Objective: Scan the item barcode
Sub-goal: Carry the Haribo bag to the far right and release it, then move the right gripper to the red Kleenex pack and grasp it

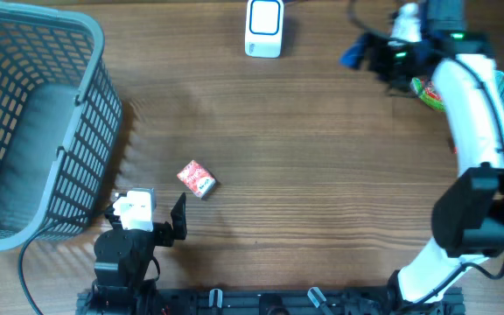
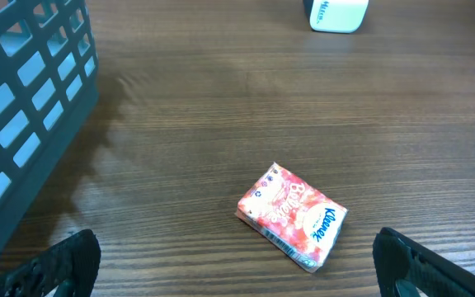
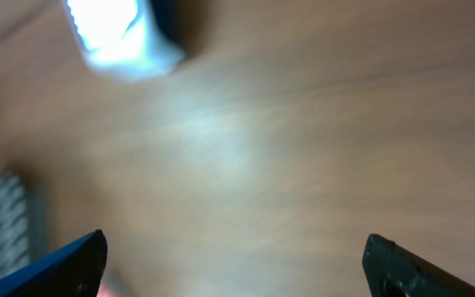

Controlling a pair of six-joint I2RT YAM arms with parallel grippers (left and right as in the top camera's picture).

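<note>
1. While the right arm is the one going for the pick, the left gripper (image 2: 236,247) sits at the near edge of the table with its jaws spread wide and nothing between them.
2. Just ahead of it, a little to its right, lies the tissue pack (image 2: 293,216). It is flat on the wood and apart from both fingers, and its long axis runs diagonally from near-right to far-left. Fine stripes on its near edge may be the barcode, but they are too small to be sure.
3. Left of the pack stands the basket (image 1: 103,114), not touching it.
4. Far across the table stands the scanner (image 1: 264,28), well apart from the pack.
5. The right gripper (image 1: 366,54) is right of the scanner, jaws wide and empty — much farther from the pack.
6. Count: one pack, one scanner, one basket, and one green-and-red packet (image 1: 425,92) partly hidden under the right arm.
</note>
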